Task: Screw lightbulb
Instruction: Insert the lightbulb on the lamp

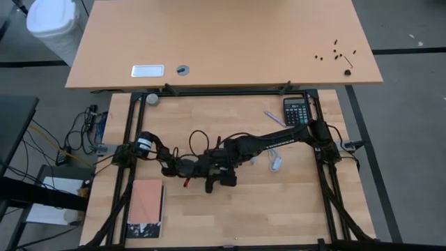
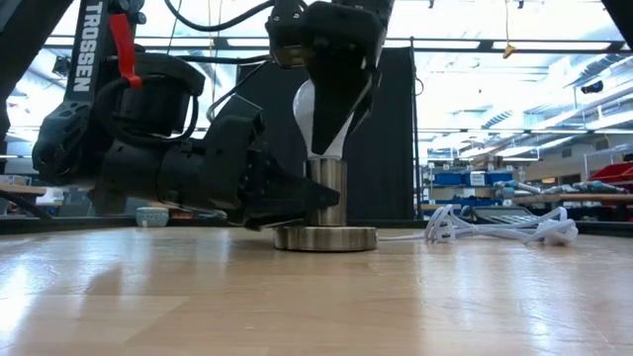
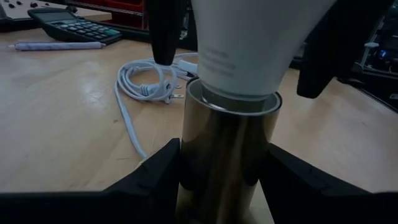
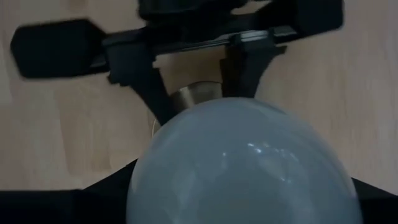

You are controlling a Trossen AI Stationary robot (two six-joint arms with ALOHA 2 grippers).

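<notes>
Centrally in the low view, the lightbulb [image 2: 315, 119] stands upright, its narrow end in the metal socket [image 2: 325, 198] on the worktop [image 2: 316, 297]. From above, the right gripper [image 2: 331, 119] clasps its globe; from the left, the left gripper [image 2: 297, 203] clamps the socket's cylinder. At right, well apart, lies a coiled white cord [image 2: 499, 227]; a calculator [image 1: 296, 110] sits upper right in the high view.

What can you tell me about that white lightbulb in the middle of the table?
The lightbulb is matte white and pear-shaped, with small grey print on its narrow neck. It stands upright, globe up, its neck sunk into the mouth of a shiny metal socket on a round base. The right gripper comes from above, its dark fingers on either side of the globe. The left gripper clamps the socket.
</notes>
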